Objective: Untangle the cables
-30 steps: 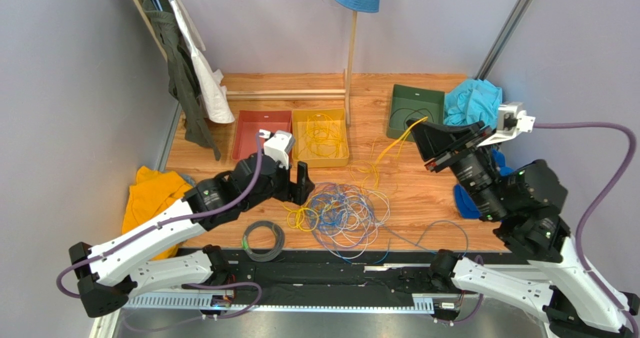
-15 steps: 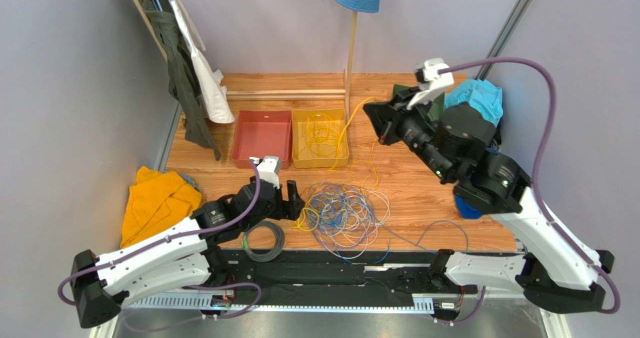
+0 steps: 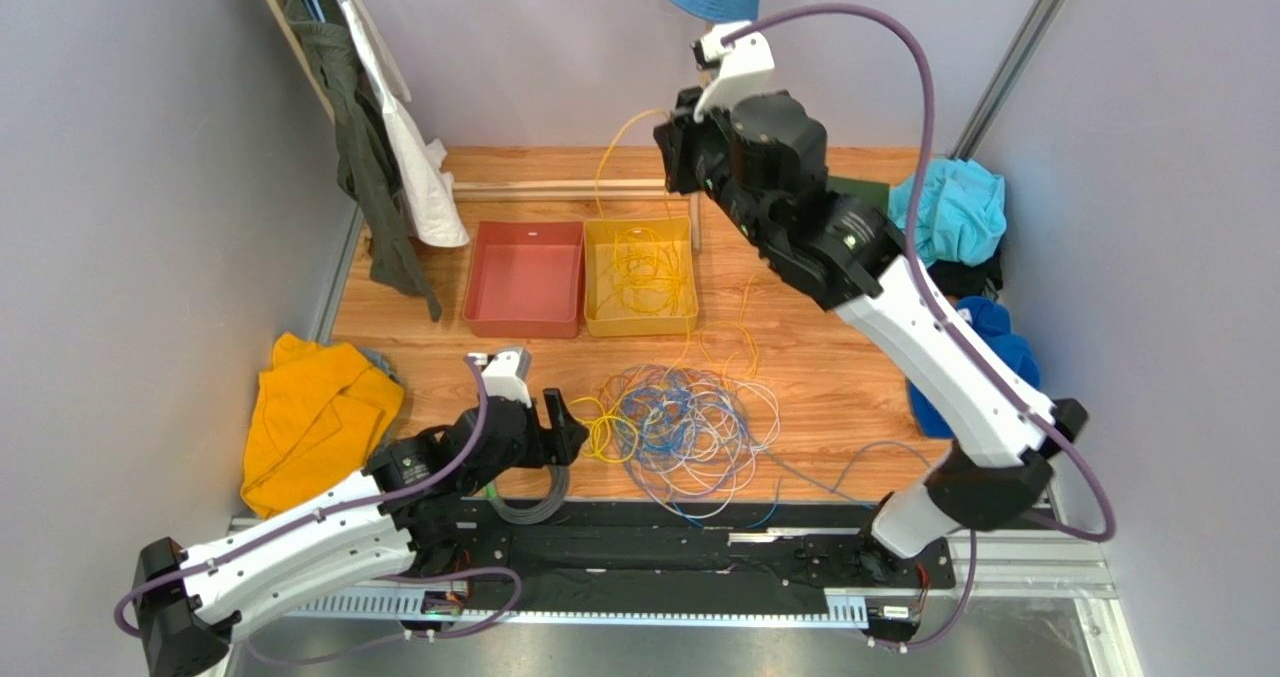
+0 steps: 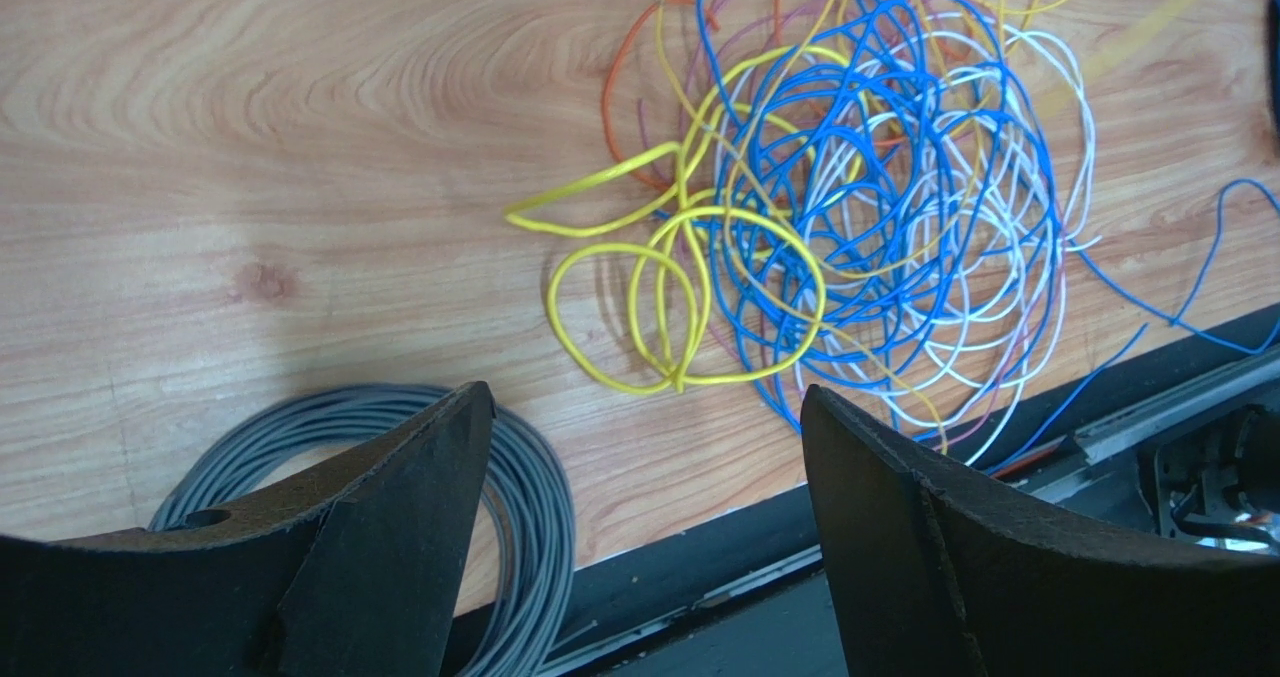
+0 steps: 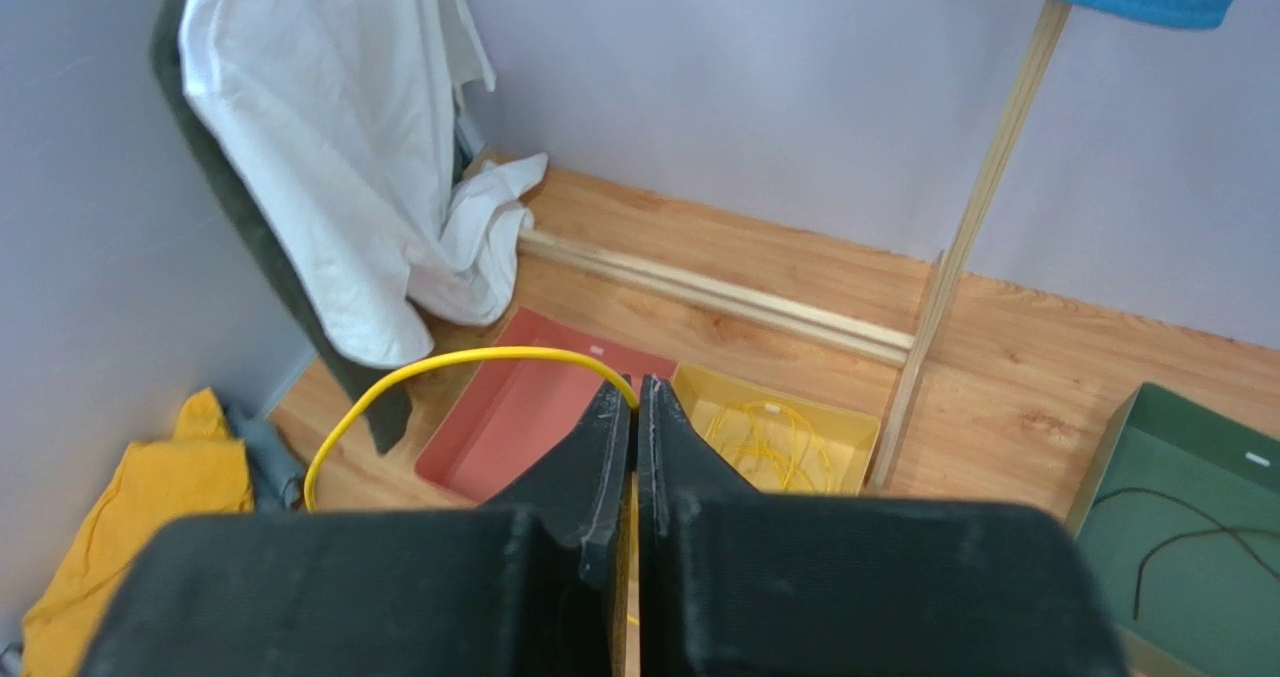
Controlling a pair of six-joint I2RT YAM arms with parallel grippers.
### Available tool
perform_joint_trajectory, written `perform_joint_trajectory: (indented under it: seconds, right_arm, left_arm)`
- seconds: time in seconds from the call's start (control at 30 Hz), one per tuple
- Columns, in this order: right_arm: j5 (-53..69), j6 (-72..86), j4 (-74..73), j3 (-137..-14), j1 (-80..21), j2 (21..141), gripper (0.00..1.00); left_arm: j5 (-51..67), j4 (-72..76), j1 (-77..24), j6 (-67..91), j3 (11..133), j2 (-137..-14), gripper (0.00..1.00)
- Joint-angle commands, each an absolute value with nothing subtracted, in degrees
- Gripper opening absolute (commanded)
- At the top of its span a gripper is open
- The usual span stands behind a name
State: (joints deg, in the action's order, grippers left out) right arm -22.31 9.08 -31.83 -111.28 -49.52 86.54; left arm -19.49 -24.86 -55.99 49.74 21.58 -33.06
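Wooden table (image 3: 842, 362) below, right hand (image 5: 634, 395) raised high, pinching a yellow cable (image 5: 451, 355).

A robotics lab test cell: plain grey walls (image 3: 150, 182) are enclosing a wooden counter (image 3: 819, 385), with the left arm (image 3: 301, 520) and right arm (image 3: 932, 332) sitting bolted along a metal rail (image 3: 661, 607).

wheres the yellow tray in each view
Top external: yellow tray, middle of the table, toward the back.
Left wrist: not in it.
Right wrist: yellow tray, centre, slightly right.
Landmark: red tray beside it, on its left in both.
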Motion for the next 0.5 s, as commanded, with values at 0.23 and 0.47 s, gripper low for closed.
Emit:
perform_joint_trajectory:
  seconds: [0.23,0.47]
  right_arm:
    - [-11.25,13.18,-29.27,-130.34,-37.8,102.74,0.0]
    - [-10.99,12.57,-25.14,-130.96,-36.39,107.22,0.0]
  left_arm:
    - [-18.02,-21.54,-55.81,52.56,15.82,-27.77,0.83]
    - [-17.05,-18.72,-55.81,51.59,15.38,-30.5,0.83]
